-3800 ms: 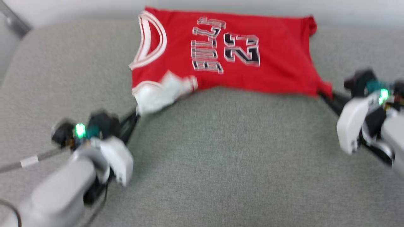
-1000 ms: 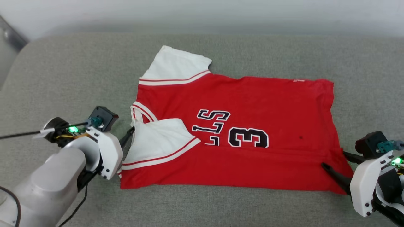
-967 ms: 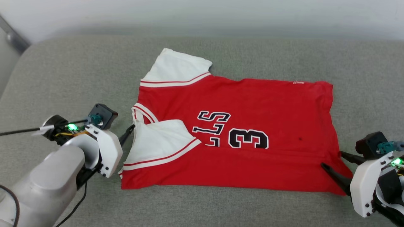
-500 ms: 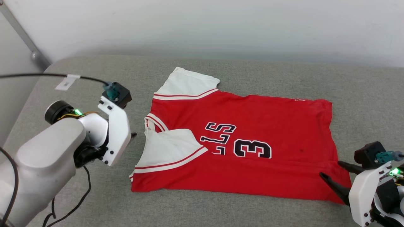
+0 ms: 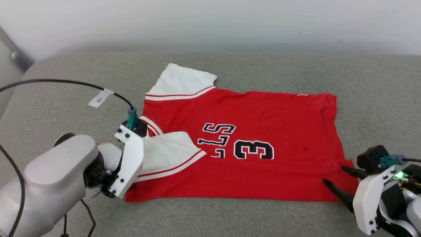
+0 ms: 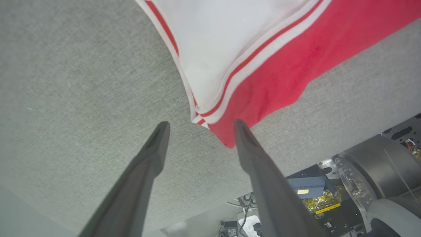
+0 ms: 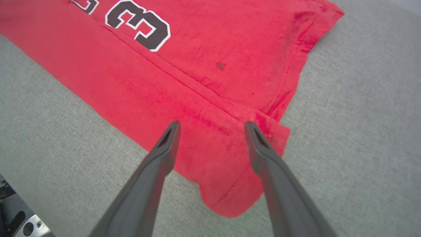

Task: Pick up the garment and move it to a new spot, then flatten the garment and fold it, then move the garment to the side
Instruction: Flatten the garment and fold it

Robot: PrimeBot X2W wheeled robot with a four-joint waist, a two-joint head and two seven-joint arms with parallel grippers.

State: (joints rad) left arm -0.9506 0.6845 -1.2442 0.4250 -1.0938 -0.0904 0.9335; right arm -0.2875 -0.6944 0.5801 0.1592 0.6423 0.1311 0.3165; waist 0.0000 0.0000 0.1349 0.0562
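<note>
One garment (image 5: 263, 125) lies flat on the grey cushion (image 5: 230, 217), with two white sleeves: one spread at the far side (image 5: 184, 82), one folded onto the chest (image 5: 167, 148); two grippers, each empty; left gripper (image 6: 199, 126) jaws apart at the near left corner; right gripper (image 7: 212, 126) jaws apart over the near right hem corner.

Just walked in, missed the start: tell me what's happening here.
A two-armed robot is folding a red jersey on a grey cushion. Its near long edge is folded up over the lettering, one white sleeve tucked in. The left gripper and right gripper hang open at the two near corners, gripping nothing.
</note>
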